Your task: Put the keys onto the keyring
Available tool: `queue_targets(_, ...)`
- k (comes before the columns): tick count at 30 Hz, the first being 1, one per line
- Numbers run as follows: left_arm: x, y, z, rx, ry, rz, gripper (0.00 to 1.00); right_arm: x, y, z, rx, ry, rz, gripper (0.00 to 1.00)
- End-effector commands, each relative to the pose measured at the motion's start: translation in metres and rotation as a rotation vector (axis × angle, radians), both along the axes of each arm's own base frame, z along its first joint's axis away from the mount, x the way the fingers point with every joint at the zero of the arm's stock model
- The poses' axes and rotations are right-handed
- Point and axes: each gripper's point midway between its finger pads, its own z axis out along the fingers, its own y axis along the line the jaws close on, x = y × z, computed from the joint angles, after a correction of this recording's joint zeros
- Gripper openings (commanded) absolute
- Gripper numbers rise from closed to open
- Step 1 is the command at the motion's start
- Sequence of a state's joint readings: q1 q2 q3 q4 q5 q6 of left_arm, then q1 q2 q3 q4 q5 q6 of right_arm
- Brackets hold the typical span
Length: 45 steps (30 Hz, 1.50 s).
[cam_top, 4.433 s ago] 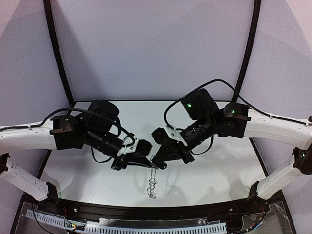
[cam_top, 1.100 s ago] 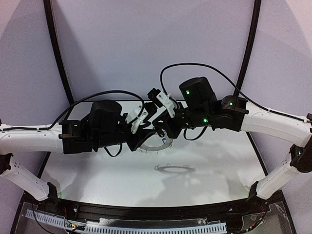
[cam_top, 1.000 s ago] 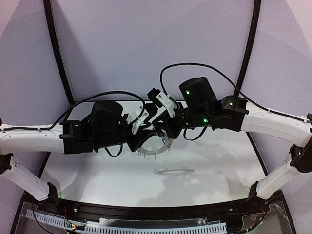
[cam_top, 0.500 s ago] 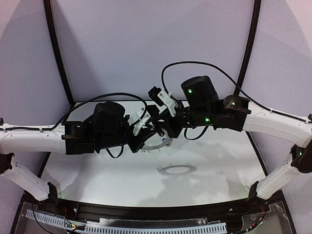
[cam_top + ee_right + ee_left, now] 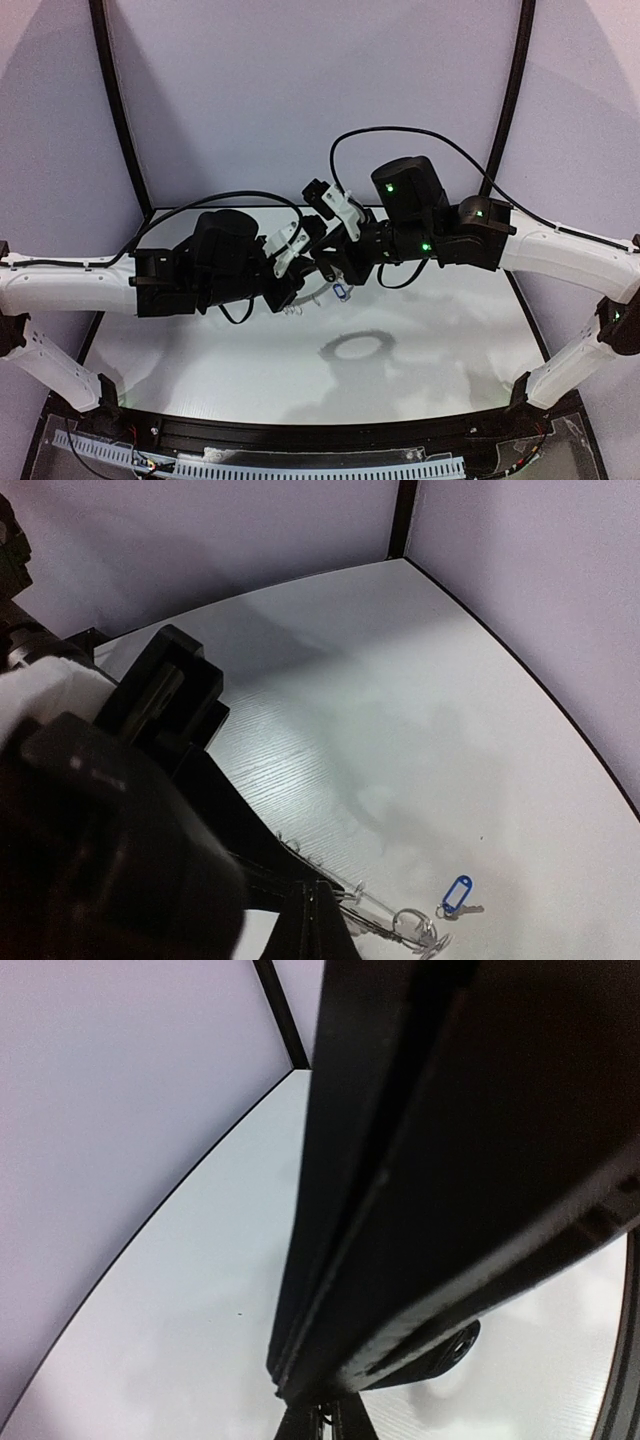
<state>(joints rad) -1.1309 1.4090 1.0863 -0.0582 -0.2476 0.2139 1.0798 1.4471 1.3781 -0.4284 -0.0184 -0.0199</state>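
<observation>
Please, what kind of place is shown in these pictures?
Probably a laboratory robot test booth: plain pale lilac wall panels enclose a white table, and a white-and-black left robot arm and right robot arm reach over it.

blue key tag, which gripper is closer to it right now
Right. The blue tag shows just past the right gripper, beside the keyring it holds; the left gripper is farther, on the keyring's other side.

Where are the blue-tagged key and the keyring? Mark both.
blue-tagged key [image 5: 457, 892]: right wrist view, on its blue tag.
keyring [image 5: 404, 918]: right wrist view, on a rim wire loop.
</observation>
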Motion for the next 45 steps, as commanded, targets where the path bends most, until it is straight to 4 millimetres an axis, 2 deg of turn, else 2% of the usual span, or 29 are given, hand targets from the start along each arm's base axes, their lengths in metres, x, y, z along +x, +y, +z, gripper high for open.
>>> queue_targets(1,0.0,0.002,0.021,-0.039,-0.025,0.004,0.01,-0.005,0.002,0.027,0.059,-0.044,0.012,0.0)
queue_targets(12,-0.012,0.009,0.021,-0.049,-0.031,-0.044,0.01,0.018,-0.016,0.017,-0.026,-0.088,-0.134,0.0)
queue_targets(16,-0.021,0.01,0.023,-0.06,-0.047,-0.095,0.01,0.03,-0.025,0.01,-0.039,-0.053,-0.198,0.0)
queue_targets(22,-0.028,0.012,0.023,-0.057,-0.044,-0.131,0.01,0.034,-0.023,-0.003,-0.02,0.041,-0.175,0.0)
queue_targets(28,-0.025,0.016,0.028,-0.074,-0.065,-0.104,0.01,0.034,-0.027,-0.029,-0.034,0.235,-0.159,0.0)
queue_targets(32,-0.025,0.014,0.035,-0.109,-0.106,-0.117,0.01,0.028,-0.027,-0.054,-0.066,0.392,-0.138,0.0)
queue_targets(36,-0.027,0.013,0.042,-0.134,-0.162,-0.139,0.01,0.034,-0.034,-0.081,-0.118,0.503,-0.195,0.0)
queue_targets(41,-0.031,0.014,0.044,-0.154,-0.209,-0.164,0.01,0.044,-0.037,-0.1,-0.14,0.594,-0.248,0.0)
queue_targets(45,-0.035,0.015,0.048,-0.187,-0.243,-0.186,0.01,0.041,-0.025,-0.11,-0.128,0.672,-0.215,0.0)
